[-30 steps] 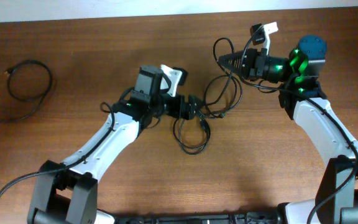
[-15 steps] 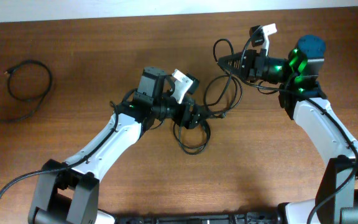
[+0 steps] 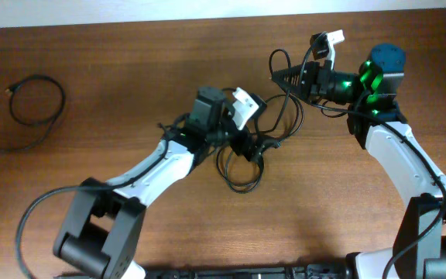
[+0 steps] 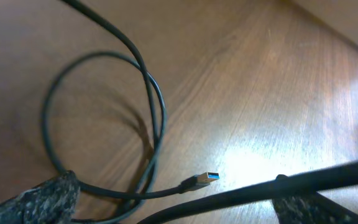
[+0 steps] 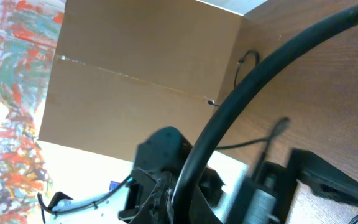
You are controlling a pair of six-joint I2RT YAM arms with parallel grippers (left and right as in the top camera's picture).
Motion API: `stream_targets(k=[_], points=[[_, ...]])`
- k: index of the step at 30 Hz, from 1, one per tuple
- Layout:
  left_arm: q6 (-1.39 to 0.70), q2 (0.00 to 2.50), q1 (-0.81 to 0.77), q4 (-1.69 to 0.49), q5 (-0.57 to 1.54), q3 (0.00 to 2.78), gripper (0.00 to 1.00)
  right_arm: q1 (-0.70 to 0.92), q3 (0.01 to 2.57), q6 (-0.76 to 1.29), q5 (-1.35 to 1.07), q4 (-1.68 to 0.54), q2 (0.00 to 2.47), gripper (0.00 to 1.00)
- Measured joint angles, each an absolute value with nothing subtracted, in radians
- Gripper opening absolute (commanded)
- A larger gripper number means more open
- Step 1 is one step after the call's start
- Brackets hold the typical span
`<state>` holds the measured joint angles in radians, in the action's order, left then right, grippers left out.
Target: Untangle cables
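Pinching a strand of the thin black tangled cables [image 4: 163, 121] in closed jaws, right gripper [image 3: 279, 75] upper right, left gripper [image 3: 252, 144] spread wide, holding nothing, over the loops mid brown wooden table [image 3: 130, 54], third black cable [image 3: 36, 76] coiled far left.

Brown wood table [image 3: 130, 62]. Far left: coiled black cable [image 3: 37, 76] lying flat, alone. Centre: tangled cables [image 3: 238, 189], lower loops resting on table. Blue-tipped USB plug [image 4: 205, 179] flat on wood.
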<state>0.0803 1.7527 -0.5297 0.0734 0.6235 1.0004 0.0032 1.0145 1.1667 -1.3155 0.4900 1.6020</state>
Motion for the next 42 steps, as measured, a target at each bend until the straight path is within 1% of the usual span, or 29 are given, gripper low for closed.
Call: stream_targets(k=[1, 2, 3, 4, 5, 7, 10, 11, 15, 18, 20, 21, 23, 24, 26, 30, 33, 35, 38, 42], points=[[0.076, 1.764, -0.537, 0.078, 0.622, 1.000, 0.90, 0.003, 1.015, 1.168, -1.316, 0.490, 1.602, 0.04], [0.072, 1.773, -0.544, 0.087, 0.620, 1.000, 0.79, 0.003, 1.015, 1.169, -1.316, 0.490, 1.602, 0.04], [0.067, 1.778, -0.548, 0.095, 0.620, 1.000, 0.71, 0.003, 1.015, 1.171, -1.316, 0.490, 1.602, 0.04], [0.060, 1.780, -0.552, 0.102, 0.620, 1.000, 0.59, 0.003, 1.015, 1.171, -1.316, 0.490, 1.602, 0.04], [0.059, 1.780, -0.555, 0.110, 0.621, 1.000, 0.35, 0.003, 1.015, 1.171, -1.316, 0.490, 1.602, 0.04], [0.057, 1.780, -0.557, 0.118, 0.621, 1.000, 0.09, 0.003, 1.015, 1.172, -1.316, 0.490, 1.602, 0.04], [0.057, 1.780, -0.557, 0.117, 0.620, 1.000, 0.04, 0.003, 1.015, 1.172, -1.315, 0.490, 1.602, 0.04], [0.057, 1.780, -0.557, 0.117, 0.619, 1.000, 0.00, 0.003, 1.015, 1.172, -1.315, 0.490, 1.602, 0.04], [0.024, 1.780, -0.558, 0.118, 0.582, 1.000, 0.00, 0.003, 1.015, 1.171, -1.315, 0.490, 1.602, 0.05], [-0.019, 1.780, -0.558, 0.118, 0.549, 1.000, 0.00, 0.003, 1.015, 1.172, -1.315, 0.487, 1.602, 0.33], [-0.059, 1.780, -0.558, 0.117, 0.532, 1.000, 0.00, 0.003, 1.015, 1.175, -1.319, 0.488, 1.602, 0.55], [-0.078, 1.780, -0.556, 0.114, 0.525, 1.000, 0.00, 0.003, 1.015, 1.158, -1.319, 0.489, 1.602, 0.61], [-0.112, 1.780, -0.543, 0.083, 0.519, 1.000, 0.00, -0.001, 1.015, 1.108, -1.319, 0.490, 1.602, 0.90], [-0.127, 1.780, -0.530, 0.052, 0.518, 1.000, 0.00, -0.007, 1.015, 1.063, -1.319, 0.484, 1.602, 0.97], [-0.165, 1.774, -0.470, -0.028, 0.516, 1.000, 0.00, -0.035, 1.017, 0.954, -1.313, 0.435, 1.602, 0.99], [-0.199, 1.689, -0.350, -0.087, 0.558, 0.992, 0.00, -0.072, 1.029, 0.784, -1.214, 0.135, 1.602, 0.99], [-0.210, 1.539, -0.281, -0.069, 0.593, 0.993, 0.00, -0.056, 1.028, 0.622, -1.052, -0.155, 1.602, 0.99], [-0.215, 1.411, -0.271, -0.032, 0.610, 0.993, 0.00, -0.010, 1.027, 0.523, -0.916, -0.281, 1.602, 0.99], [-0.219, 1.275, -0.273, 0.043, 0.618, 0.994, 0.00, 0.073, 1.026, 0.449, -0.733, -0.357, 1.602, 0.99], [-0.228, 1.182, -0.273, 0.104, 0.617, 0.995, 0.00, 0.170, 1.027, 0.411, -0.505, -0.408, 1.602, 0.99]])
